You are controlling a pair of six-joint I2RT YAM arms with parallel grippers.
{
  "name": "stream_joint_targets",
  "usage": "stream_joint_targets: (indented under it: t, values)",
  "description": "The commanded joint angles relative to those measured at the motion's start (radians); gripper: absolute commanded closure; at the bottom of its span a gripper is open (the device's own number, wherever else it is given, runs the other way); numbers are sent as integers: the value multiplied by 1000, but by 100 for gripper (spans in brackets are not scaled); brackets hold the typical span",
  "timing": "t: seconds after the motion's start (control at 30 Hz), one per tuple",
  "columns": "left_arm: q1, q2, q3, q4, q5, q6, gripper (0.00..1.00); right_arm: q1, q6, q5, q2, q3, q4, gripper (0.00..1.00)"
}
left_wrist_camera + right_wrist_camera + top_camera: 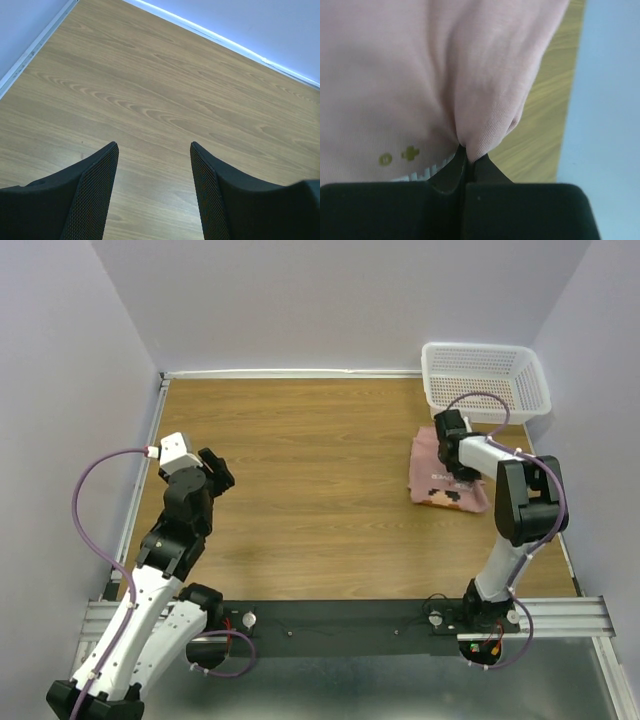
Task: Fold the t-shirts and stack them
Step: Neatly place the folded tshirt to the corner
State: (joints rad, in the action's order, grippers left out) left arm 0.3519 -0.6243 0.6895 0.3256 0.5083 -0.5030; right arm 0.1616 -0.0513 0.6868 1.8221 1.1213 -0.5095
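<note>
A dusty pink t-shirt (437,487) lies folded at the right side of the table, its dark printed graphic facing up near the front. My right gripper (463,478) reaches down onto its right part. In the right wrist view the t-shirt (420,75) fills the left and middle of the frame, and my right gripper (470,159) is shut on a pinched fold of the pink cloth. My left gripper (216,472) hovers over the left side of the table, far from the shirt. My left gripper (154,146) stands open over bare wood with nothing between its fingers.
A white plastic mesh basket (486,378) stands at the back right corner, just behind the shirt. Purple-grey walls enclose the wooden table (320,490) at the back and both sides. A metal rail (350,625) with the arm bases runs along the near edge.
</note>
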Motion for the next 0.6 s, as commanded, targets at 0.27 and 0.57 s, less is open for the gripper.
stream_joint_targets:
  t: [0.27,0.57]
  values:
    - [32,-78,8,49,56,-39,32,-290,-140,237,129,184,137,91]
    - [32,-129,61,39,3,-42,32,-306,-85,355,162,315,138,15]
